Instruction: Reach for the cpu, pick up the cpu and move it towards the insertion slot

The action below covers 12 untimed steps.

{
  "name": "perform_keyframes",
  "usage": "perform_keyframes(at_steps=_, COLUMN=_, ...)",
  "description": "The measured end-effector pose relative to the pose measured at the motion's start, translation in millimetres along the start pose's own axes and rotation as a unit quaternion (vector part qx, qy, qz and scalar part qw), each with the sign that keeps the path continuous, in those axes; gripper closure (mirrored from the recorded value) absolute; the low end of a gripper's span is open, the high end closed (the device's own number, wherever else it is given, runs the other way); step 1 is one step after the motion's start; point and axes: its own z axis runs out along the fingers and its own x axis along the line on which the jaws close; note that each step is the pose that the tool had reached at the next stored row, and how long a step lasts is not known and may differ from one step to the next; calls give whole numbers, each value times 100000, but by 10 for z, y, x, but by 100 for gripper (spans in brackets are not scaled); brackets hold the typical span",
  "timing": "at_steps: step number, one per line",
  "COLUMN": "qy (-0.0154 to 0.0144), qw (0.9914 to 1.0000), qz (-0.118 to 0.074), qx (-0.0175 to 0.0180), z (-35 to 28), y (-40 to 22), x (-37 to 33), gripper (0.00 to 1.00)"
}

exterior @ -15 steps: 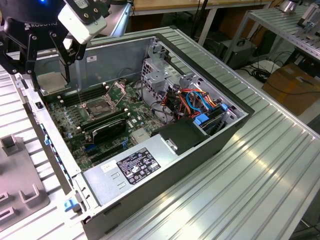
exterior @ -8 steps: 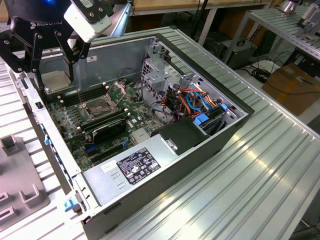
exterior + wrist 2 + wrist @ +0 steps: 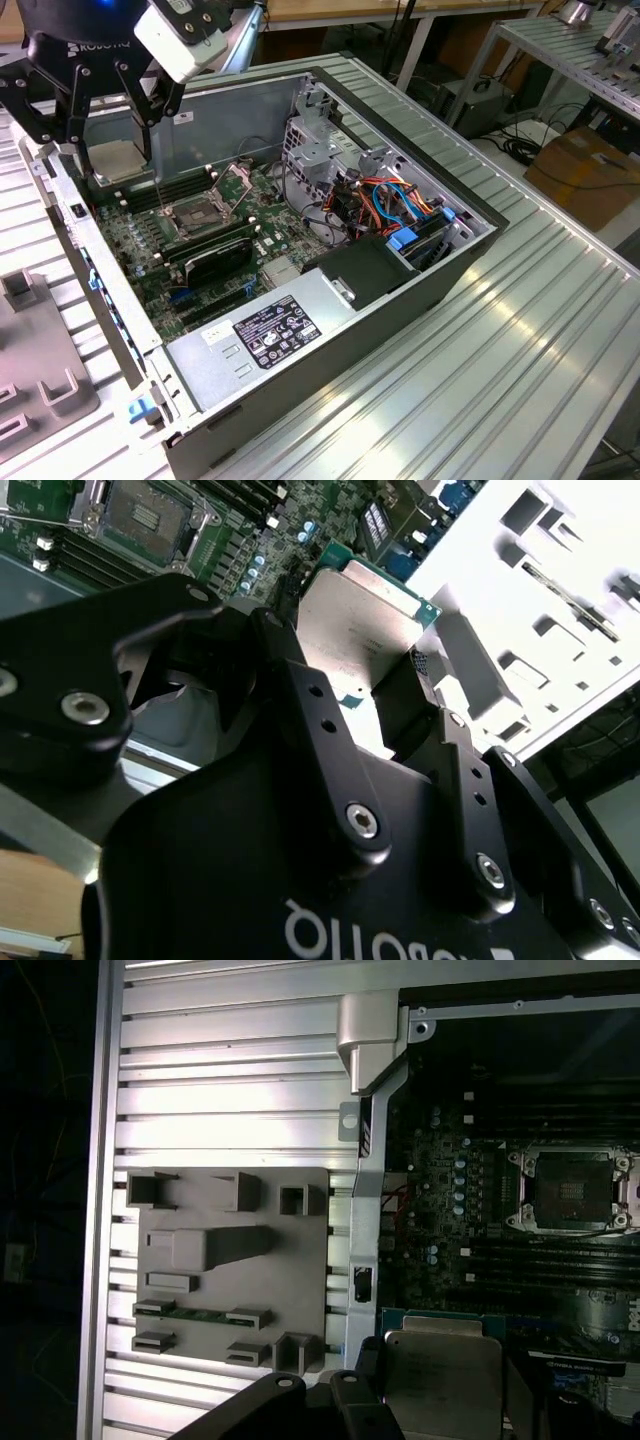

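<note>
Ribbed aluminium tabletop (image 3: 540, 330) carries one opened grey steel computer case (image 3: 420, 270), lying on its side so its green motherboard (image 3: 150, 240) faces up and can be reached from above. One black two-fingered claw (image 3: 110, 140) hangs over the case's rim at the exterior view's left, clenched on the single cpu (image 3: 115, 160), a flat square chip with a dull silver metal lid on a green board. In the second wrist view the cpu (image 3: 355, 620) sits level between the black fingers (image 3: 300, 710), gripped by its edges, which I judge keeps the underside contacts clear and the chip flat for seating. Below the claw and a little inward over the board lies the one insertion slot (image 3: 200, 215), a square socket with a dark centre and a shiny steel frame, its hinged plate swung up and its thin wire levers released, so the cavity stands open. In the first wrist view the slot (image 3: 572, 1188) is well apart from the held cpu (image 3: 440, 1370), so the carry looks only partly done. Beside the case, outward from the claw, rests one grey plastic fixture plate (image 3: 230, 1270) with several raised holders, likely the stand for the parts. Long black memory slots (image 3: 215, 245) flank the socket; I count two banks.
</note>
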Motion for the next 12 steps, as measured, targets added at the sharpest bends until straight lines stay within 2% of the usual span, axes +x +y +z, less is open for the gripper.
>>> perform_keyframes(at_steps=4, qy=-2, qw=100000, qz=7, qx=20, z=-2, y=8, x=-84, gripper=45)
perform_keyframes(at_steps=7, qy=-8, qw=100000, qz=0, qx=17, z=3, y=74, x=-157, gripper=45)
perform_keyframes(at_steps=9, qy=8, qw=100000, qz=4, qx=52, z=2, y=84, x=-173, gripper=45)
perform_keyframes(at_steps=12, qy=98, qw=99999, qz=20, qx=310, z=1, y=96, x=-196, gripper=45)
